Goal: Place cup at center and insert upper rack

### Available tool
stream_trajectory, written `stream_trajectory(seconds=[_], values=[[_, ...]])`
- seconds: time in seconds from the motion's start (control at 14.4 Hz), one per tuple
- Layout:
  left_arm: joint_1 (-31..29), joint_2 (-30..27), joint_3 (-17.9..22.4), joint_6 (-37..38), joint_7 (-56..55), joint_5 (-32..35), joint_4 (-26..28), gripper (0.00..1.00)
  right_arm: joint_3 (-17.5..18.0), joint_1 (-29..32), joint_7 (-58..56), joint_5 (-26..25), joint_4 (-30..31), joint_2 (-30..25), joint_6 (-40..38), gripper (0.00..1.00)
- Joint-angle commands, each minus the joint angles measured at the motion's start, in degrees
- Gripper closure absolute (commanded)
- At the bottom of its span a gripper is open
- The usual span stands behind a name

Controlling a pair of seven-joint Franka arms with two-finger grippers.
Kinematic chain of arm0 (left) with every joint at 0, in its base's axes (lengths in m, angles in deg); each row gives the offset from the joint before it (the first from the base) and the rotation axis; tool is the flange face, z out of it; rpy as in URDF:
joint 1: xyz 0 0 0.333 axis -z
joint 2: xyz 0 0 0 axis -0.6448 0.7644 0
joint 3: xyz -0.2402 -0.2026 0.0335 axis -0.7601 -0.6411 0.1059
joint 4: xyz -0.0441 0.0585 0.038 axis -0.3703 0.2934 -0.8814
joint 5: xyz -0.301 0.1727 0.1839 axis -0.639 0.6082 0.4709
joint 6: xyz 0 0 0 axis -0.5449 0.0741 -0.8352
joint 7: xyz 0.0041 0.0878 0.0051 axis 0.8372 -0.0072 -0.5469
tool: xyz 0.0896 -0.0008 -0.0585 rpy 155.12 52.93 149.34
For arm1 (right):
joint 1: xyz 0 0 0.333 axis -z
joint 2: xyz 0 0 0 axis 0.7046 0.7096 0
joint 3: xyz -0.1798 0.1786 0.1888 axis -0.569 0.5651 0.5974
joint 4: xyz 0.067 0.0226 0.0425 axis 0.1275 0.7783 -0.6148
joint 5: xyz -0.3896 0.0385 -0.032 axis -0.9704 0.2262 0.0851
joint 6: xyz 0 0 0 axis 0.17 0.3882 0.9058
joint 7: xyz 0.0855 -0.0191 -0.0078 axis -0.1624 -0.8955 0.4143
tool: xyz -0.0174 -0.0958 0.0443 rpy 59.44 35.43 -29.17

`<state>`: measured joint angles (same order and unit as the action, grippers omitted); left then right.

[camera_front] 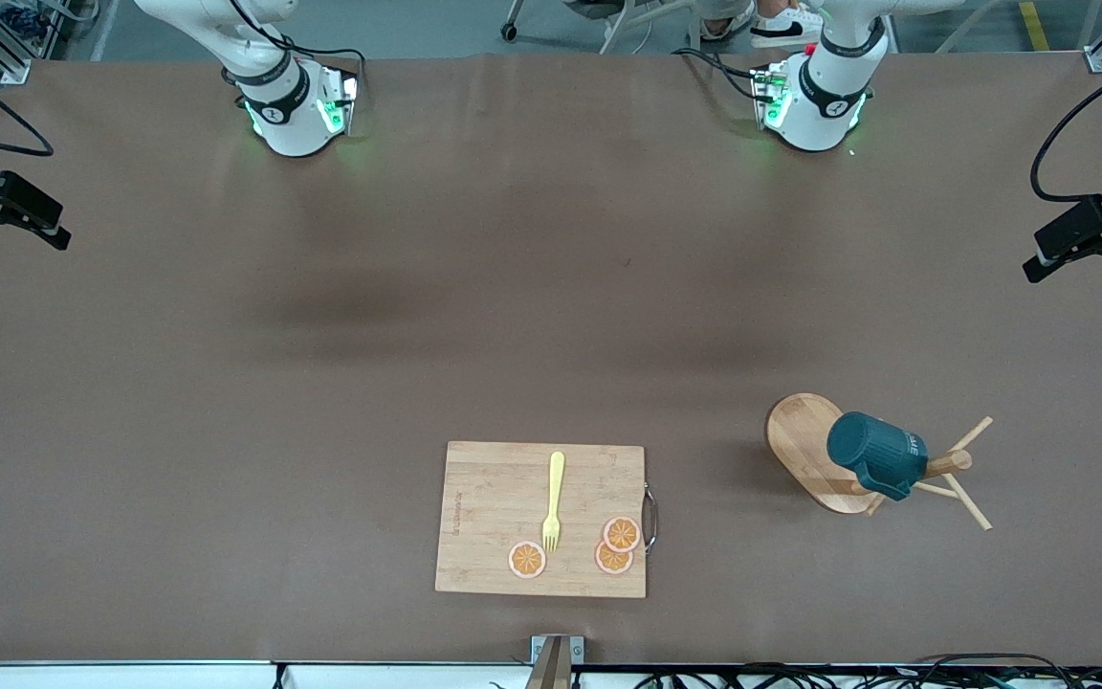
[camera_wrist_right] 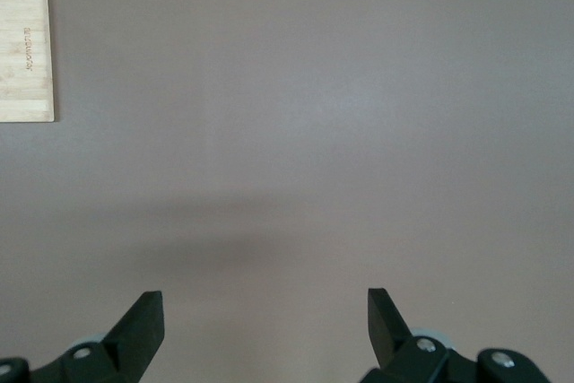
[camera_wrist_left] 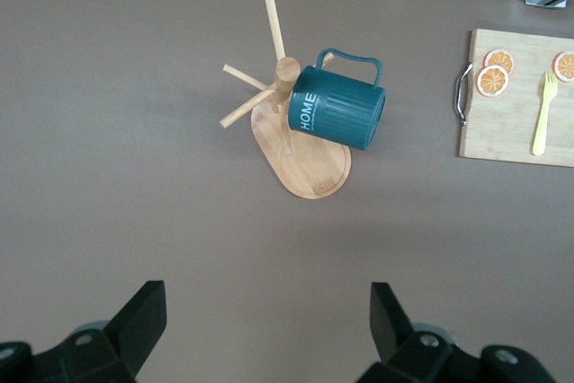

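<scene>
- The table (camera_front: 226,431) is brown.
- A bamboo cutting board (camera_front: 494,517) lies near the front camera, with a yellow fork (camera_front: 553,502) and three orange slices (camera_front: 620,534) on it.
- The upper rack (camera_front: 804,445) stands beside the board, toward my left arm's end.
- The cup (camera_front: 874,453), teal and marked HOME, hangs tilted on the rack's pegs (not at center).
- My left gripper (camera_wrist_left: 269,334) hangs over bare table near the rack, jaws wide, empty.
- My right gripper (camera_wrist_right: 265,334) hangs over bare table, jaws wide, empty.

Brown table (camera_front: 321,383) carries wooden cutting board (camera_front: 494,498) near the front-camera edge and, beside it toward the left arm's end, the upper rack (camera_front: 804,445) on its oval base; both robot bases stand along the edge farthest from the camera
</scene>
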<state>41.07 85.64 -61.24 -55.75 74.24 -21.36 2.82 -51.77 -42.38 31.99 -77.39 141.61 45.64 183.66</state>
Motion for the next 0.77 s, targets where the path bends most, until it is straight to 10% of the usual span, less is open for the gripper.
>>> stream_trajectory(seconds=[0.0, 0.7], values=[[0.40, -0.93, 0.14, 0.99, 0.97, 0.98, 0.19, 0.00, 0.49, 0.57, -0.42, 0.25, 0.14, -0.77, -0.52, 0.00], [0.31, -0.84, 0.32, 2.47, 3.59, 1.77, 0.37, 0.00, 0.49, 0.57, -0.42, 0.25, 0.14, -0.77, -0.61, 0.00]])
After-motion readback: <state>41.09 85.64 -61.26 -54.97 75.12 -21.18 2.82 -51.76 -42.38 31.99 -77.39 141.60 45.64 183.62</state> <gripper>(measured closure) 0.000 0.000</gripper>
